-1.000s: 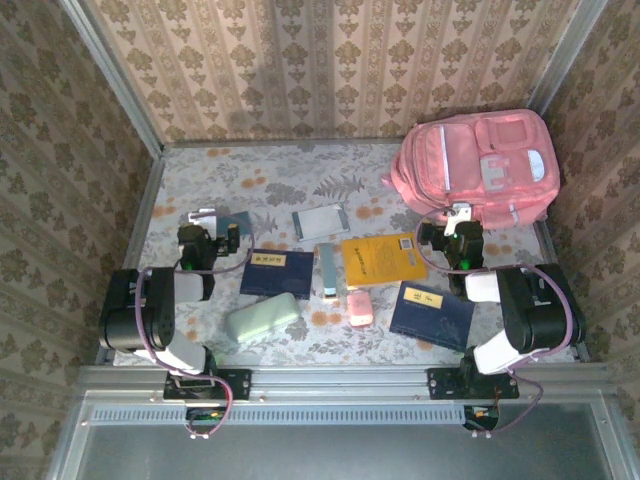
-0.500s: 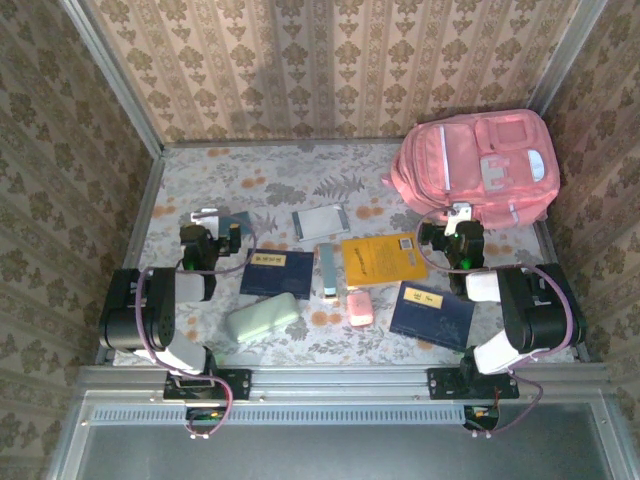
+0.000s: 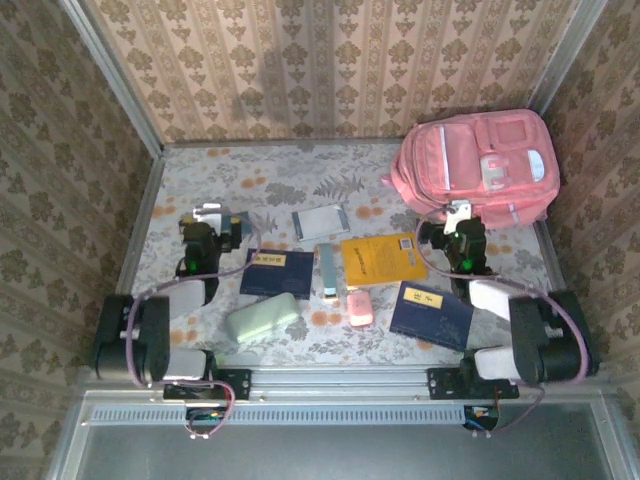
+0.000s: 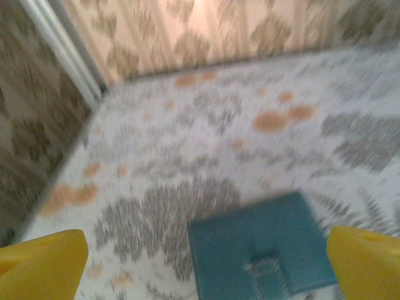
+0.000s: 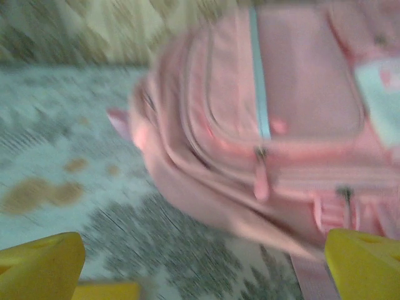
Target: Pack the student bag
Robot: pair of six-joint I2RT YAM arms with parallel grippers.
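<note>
Item one, the student bag [image 3: 478, 168]: we record a large pink backpack lying front side up in the far right corner of the worktop [image 3: 250, 175]. Its zip pockets, pale stripe and grey-white buckle patch face the overhead camera, and its right side is close to the patterned wall. In the right wrist view it is blurred, yet we make out the zip pulls and a pale blue line down the front panel. Nearest to it, the right fingers [image 3: 459, 212] hover just beside the bag's near edge, spread wide with nothing between them; their yellow tips sit at the two lower corners of the wrist view. Next outward, a yellow book [image 3: 381, 258] lies near the middle of the worktop, with a navy booklet [image 3: 432, 312] bearing a yellow label at its near right. Left of the yellow book we list a slim pale bar [image 3: 327, 272], which we cannot identify, a small pink object [image 3: 360, 307] just nearer than it, and a grey-white notebook [image 3: 322, 222] farther back. A second navy booklet [image 3: 277, 272] lies left of the bar, and a pale green case [image 3: 262, 320] sits near its front edge. Farthest from the bag, the left fingers [image 3: 207, 216] hang at the left side, likewise wide apart and empty, close to a teal wallet [image 4: 259, 250] lying flat on the floral surface.
</note>
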